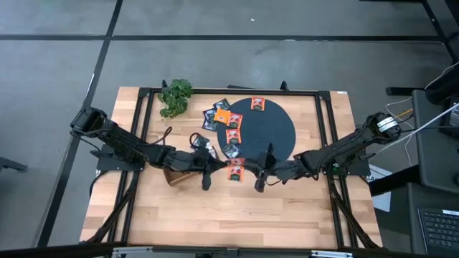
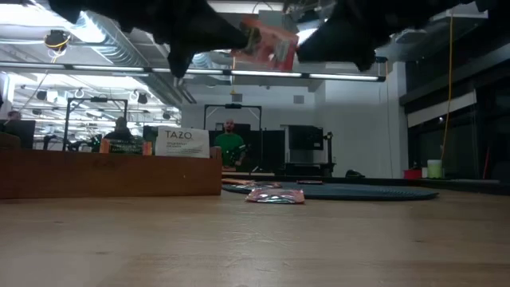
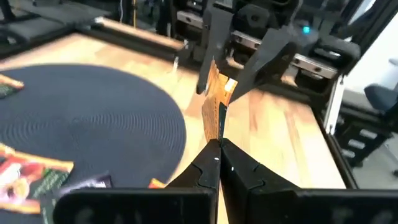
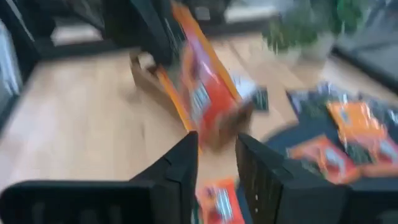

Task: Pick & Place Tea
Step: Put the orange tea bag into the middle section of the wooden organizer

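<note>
An orange tea sachet hangs in the air above the table's middle, between my two grippers. My left gripper comes from the table's left and is shut on it. My right gripper comes from the right and is open, with a finger on either side of the sachet's other end. Several more sachets lie on and beside the dark disc. One sachet lies on the wood just below the grippers. My left gripper pinches the sachet's near edge between its two fingertips. The fingers come almost level from the table's left. The sachet stands on edge, sticks out past the fingertips toward my right gripper, and is lifted clear of the table.
A long wooden tray with a TAZO card lies under my left arm. A green plant stands at the far left of the table. Bare wood stretches along the near edge. People show in the room beyond the table.
</note>
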